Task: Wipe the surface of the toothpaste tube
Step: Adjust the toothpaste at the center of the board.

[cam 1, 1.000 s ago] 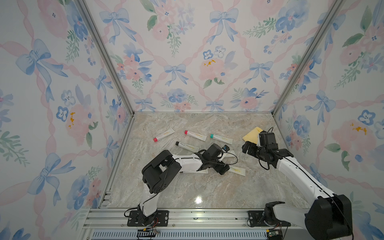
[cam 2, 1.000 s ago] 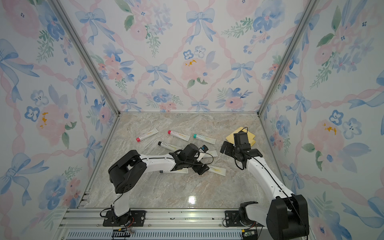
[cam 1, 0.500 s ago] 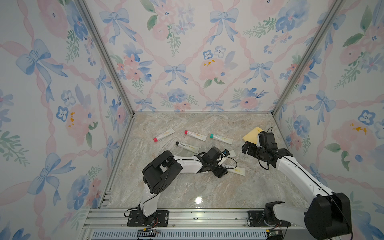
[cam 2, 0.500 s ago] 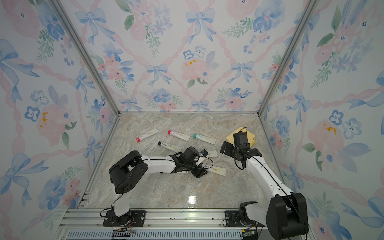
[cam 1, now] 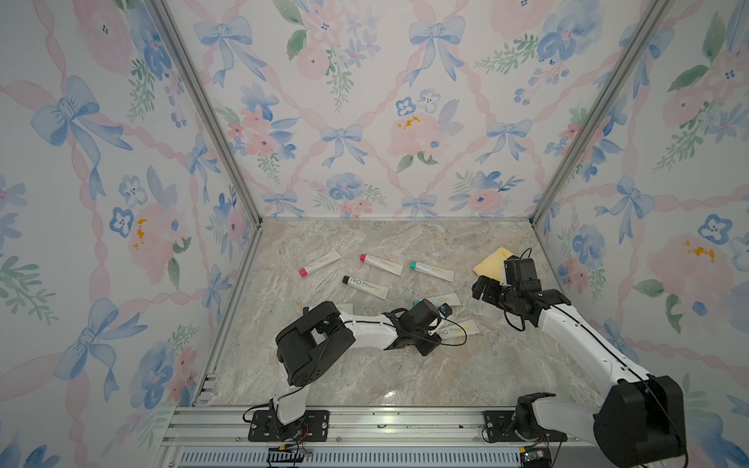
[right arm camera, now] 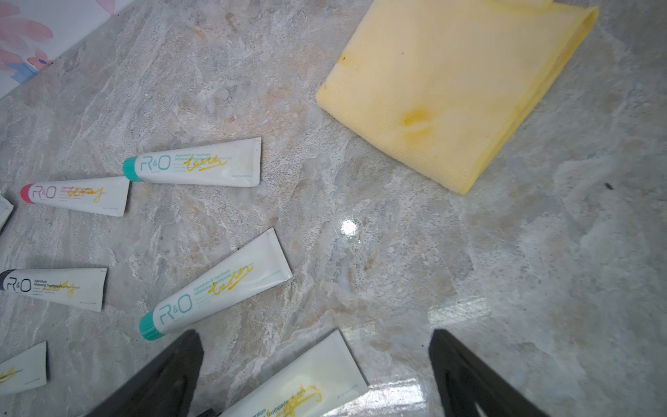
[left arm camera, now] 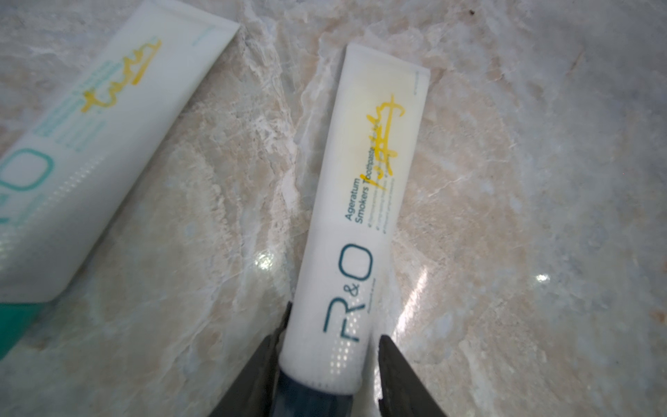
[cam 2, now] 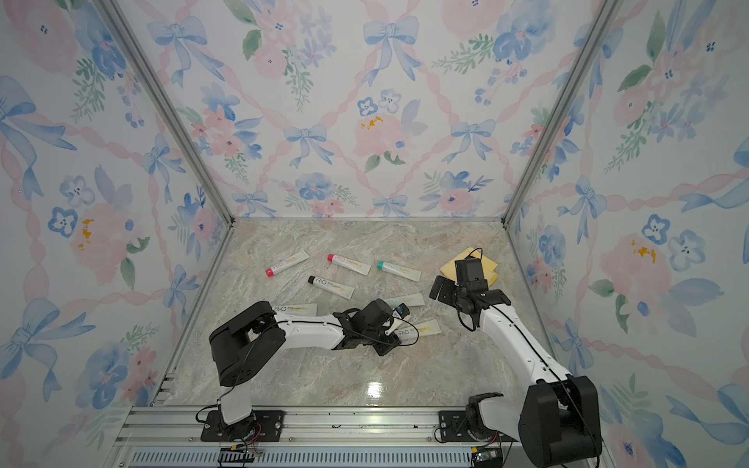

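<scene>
In the left wrist view the smokers' tube (left arm camera: 364,202) runs off the picture's edge at its dark cap. The spot where the left jaws meet it is cut away, so a firm grip cannot be told, and its small print is a blur. The teal-capped tube (left arm camera: 90,144) beside it is soft and clipped by the edge. In the right wrist view the yellow cloth (right arm camera: 451,90) loses a corner to the edge, the right jaws show only their tips, and the black-capped tube (right arm camera: 54,289) has its cap clipped. In both top views the left wrist housing (cam 1: 421,320) covers the left jaws and the smokers' tube's cap end. The right wrist camera (cam 1: 518,269) hides part of the cloth. Another tube (cam 2: 294,310) lies partly behind the left arm (cam 2: 308,328).
</scene>
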Action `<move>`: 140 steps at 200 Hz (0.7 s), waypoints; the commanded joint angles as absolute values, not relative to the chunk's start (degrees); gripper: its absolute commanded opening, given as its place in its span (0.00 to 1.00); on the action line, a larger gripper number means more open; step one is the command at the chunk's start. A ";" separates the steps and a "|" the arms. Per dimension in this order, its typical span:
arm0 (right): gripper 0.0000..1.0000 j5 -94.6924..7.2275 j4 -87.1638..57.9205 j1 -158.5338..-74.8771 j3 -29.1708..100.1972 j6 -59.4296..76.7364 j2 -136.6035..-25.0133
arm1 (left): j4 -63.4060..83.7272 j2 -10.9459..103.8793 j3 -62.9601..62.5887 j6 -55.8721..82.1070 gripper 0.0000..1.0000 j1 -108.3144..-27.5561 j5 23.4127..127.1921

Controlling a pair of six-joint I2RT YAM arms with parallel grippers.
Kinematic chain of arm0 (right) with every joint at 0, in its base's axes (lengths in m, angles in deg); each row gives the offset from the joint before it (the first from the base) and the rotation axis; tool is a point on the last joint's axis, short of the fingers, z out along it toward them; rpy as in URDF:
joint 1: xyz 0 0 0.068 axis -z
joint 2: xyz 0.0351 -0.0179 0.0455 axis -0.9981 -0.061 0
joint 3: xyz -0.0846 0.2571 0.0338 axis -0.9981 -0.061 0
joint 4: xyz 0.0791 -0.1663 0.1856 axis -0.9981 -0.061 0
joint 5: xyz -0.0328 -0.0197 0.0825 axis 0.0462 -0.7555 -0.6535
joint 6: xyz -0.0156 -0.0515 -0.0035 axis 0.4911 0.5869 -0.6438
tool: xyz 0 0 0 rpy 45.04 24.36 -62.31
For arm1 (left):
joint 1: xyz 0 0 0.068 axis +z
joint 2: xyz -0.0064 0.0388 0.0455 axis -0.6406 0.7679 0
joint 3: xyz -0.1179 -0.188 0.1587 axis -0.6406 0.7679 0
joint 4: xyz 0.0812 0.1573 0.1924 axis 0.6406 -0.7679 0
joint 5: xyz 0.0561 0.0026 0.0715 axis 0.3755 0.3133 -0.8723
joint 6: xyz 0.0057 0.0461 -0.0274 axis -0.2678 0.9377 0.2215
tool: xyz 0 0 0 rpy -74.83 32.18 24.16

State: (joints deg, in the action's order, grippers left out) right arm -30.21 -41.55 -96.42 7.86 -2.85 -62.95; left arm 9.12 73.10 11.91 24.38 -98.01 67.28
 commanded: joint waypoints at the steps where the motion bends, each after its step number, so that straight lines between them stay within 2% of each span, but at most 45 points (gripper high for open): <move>1: 0.99 -29.27 -42.38 -96.39 8.37 -2.26 -63.22 | 2.17 76.19 10.30 26.67 0.47 -98.44 64.91; 26: 0.99 -29.29 -42.29 -96.35 8.37 -2.30 -63.44 | -1.43 77.87 7.14 28.59 0.40 -98.46 63.32; 51: 0.99 -29.07 -42.48 -96.36 8.47 -2.26 -63.38 | -3.21 78.62 6.16 29.04 0.27 -98.46 63.07; 70: 0.99 -29.01 -42.30 -96.35 8.28 -2.32 -63.35 | -3.30 78.61 7.19 28.09 0.12 -98.46 62.30; 140: 0.99 -29.78 -41.41 -97.56 8.61 -2.65 -66.24 | -2.63 74.52 14.14 26.36 0.11 -97.58 61.23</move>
State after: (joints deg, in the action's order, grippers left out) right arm -29.82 -41.51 -96.63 7.86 -2.87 -64.94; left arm 5.16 73.36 10.48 27.55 -98.25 62.17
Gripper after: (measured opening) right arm 0.990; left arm 0.283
